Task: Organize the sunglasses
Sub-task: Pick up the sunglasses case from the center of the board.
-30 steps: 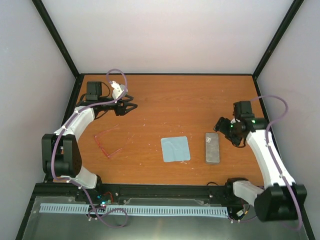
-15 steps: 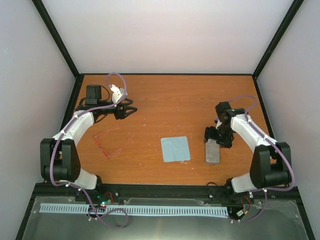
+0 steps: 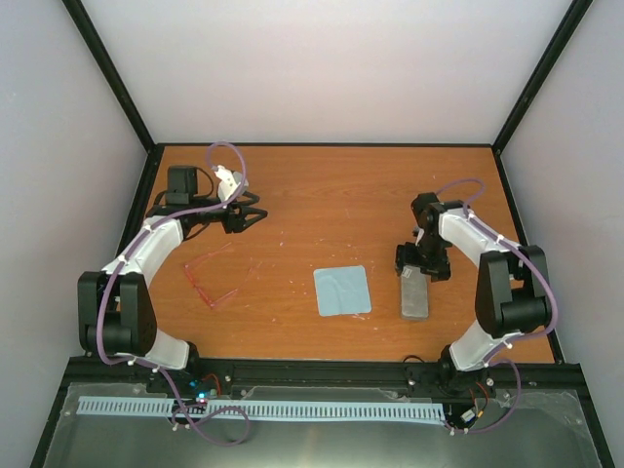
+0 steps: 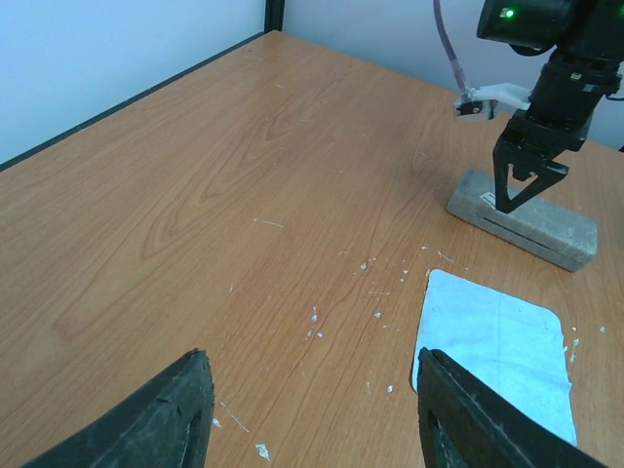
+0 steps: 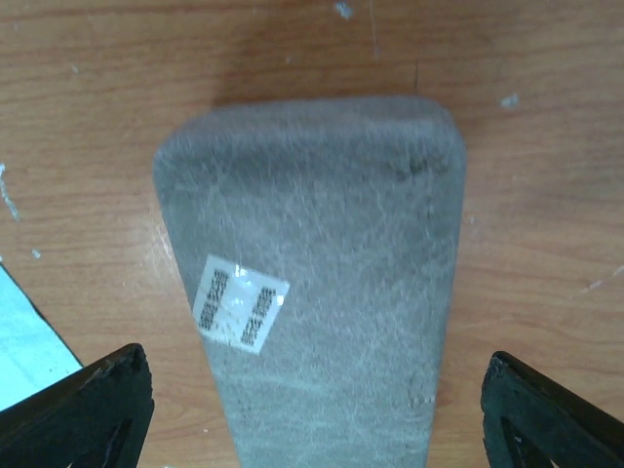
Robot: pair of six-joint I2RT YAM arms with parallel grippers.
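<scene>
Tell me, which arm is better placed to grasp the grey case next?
Right. Its open jaws hang directly above the grey case, one on each side. The left arm is far off to the left, beyond the sunglasses and the blue cloth.

Nothing legible appears anywhere. The only marking is a white sticker (image 5: 241, 303) on the lid of the grey case (image 5: 322, 195), printed with two barcode-like blocks too blurred to read.
</scene>
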